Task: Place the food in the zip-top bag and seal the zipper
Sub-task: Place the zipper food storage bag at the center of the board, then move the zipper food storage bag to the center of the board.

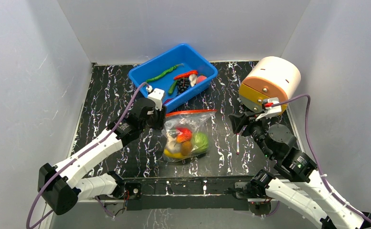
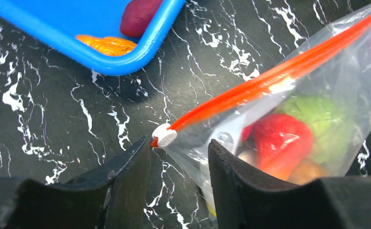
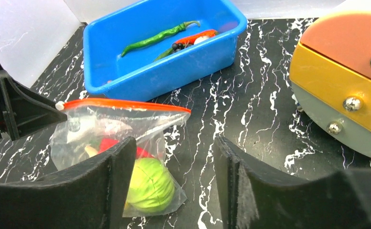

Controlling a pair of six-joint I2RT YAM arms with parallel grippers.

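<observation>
Pale grey-white walls (image 1: 26, 71) box in the left, far and right sides of a black table (image 1: 107, 105) veined with white like marble. At the left, the left gripper (image 1: 157, 117) hangs well above the table at the bag's far-left corner. Its fingers (image 2: 126, 176) are spread, and the zipper's small white end (image 2: 164, 135) lies between the tips, just beside the left one and not pinched. Far of it stands a blue tub (image 1: 157, 58) holding a long green chili (image 1: 164, 73), a red chili (image 1: 185, 74) and some small dark pieces. The zip-top bag (image 1: 188, 138) lies near the middle of the table, just near of the tub, with its mouth facing far. The red-orange zipper (image 1: 191, 112) runs left to right along that mouth as one line; I cannot tell whether it is pressed shut along its whole length. The food (image 1: 185, 143) is inside the bag: a green melon (image 1: 201, 141) on the right, a red piece (image 1: 184, 133) in the middle and a yellow piece (image 1: 174, 154) at the near end. A thin pen (image 1: 238, 143) lies on the table right of the bag. The right gripper (image 1: 238, 125) hangs high above the table, fingers (image 3: 116, 181) spread and holding nothing. At the far right rests a round drawer unit (image 1: 271, 81) with a cream body and orange, yellow and grey fronts with metal knobs.
</observation>
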